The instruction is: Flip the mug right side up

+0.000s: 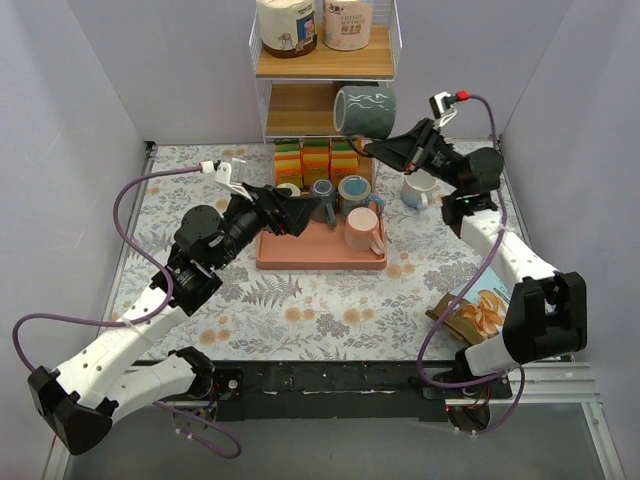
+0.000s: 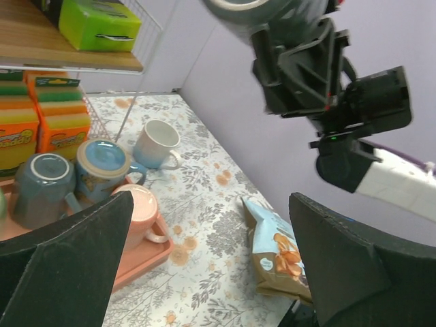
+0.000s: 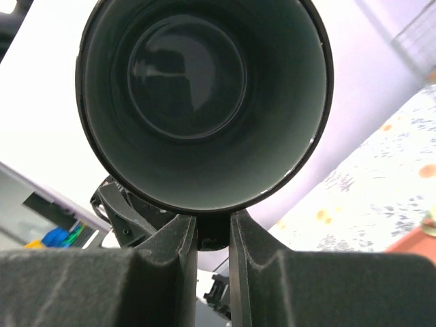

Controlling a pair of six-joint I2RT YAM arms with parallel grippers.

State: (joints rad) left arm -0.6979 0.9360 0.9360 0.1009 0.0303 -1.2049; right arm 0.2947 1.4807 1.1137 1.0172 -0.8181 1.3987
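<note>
Hanging sideways above desk [image 1: 320, 300], near shelf [image 1: 325, 66], mug [image 1: 365, 110] is clamped by right hand [image 1: 380, 148]. Left hand [image 1: 300, 212] splayed, idle. Wrist to be rolled till mouth faces up; firm clamp advised; gentle set-down.

readable text: "COTTON" on right canister | other canister label blurred | sponge pack print [image 2: 17, 139] blurred

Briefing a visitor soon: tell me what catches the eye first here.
The dark green mug grabs the eye first: the right pincer holds it aloft before the shelf, tipped sideways, its mouth filling the right wrist view. Below, a pink tray carries other mugs, the left pincer open over its left end.
</note>
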